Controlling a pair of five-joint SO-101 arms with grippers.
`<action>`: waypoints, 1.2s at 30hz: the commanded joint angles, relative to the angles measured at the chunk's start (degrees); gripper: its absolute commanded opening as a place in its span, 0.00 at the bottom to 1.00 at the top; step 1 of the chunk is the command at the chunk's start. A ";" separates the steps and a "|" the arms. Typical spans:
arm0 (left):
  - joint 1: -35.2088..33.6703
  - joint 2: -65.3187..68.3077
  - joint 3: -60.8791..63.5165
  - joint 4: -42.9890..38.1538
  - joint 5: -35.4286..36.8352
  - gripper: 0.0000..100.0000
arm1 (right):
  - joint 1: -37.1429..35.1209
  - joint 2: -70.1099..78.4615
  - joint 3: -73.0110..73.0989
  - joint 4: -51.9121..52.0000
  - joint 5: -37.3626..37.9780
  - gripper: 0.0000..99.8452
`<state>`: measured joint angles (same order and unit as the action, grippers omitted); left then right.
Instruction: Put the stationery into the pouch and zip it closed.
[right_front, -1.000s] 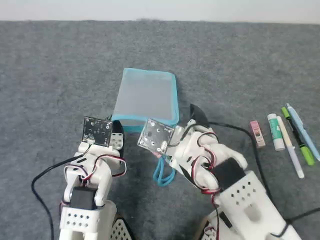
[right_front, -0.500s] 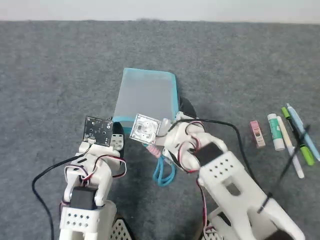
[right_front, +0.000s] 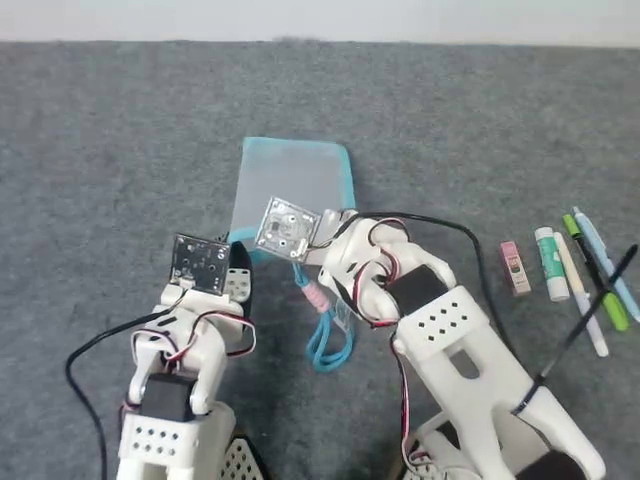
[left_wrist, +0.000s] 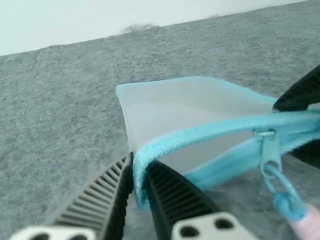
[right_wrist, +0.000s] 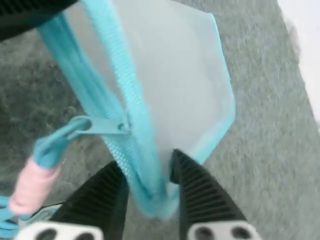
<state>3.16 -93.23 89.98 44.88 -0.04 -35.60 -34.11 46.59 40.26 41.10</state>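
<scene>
At the near edge of the pouch, the left gripper and right gripper are clamping its zipper, hiding it overhead; pens are lying far right.

The pouch is smooth, frosted, see-through plastic, and its zip band is woven cloth. The table cover is rough, matt grey carpet. The arms are matt white plastic.
</scene>
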 joint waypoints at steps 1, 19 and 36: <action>4.48 -1.14 -2.77 0.35 -1.23 0.01 | 1.54 0.75 -4.04 0.75 -5.89 0.00; 4.13 -0.88 -11.30 6.77 -1.14 0.18 | 7.16 19.03 -29.36 16.84 -25.05 0.01; 10.73 -0.79 -4.26 0.62 -3.78 0.19 | -4.00 8.40 -23.38 23.16 -24.79 0.01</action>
<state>13.89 -93.58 86.29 48.92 -3.03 -39.03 -22.42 23.56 64.18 16.75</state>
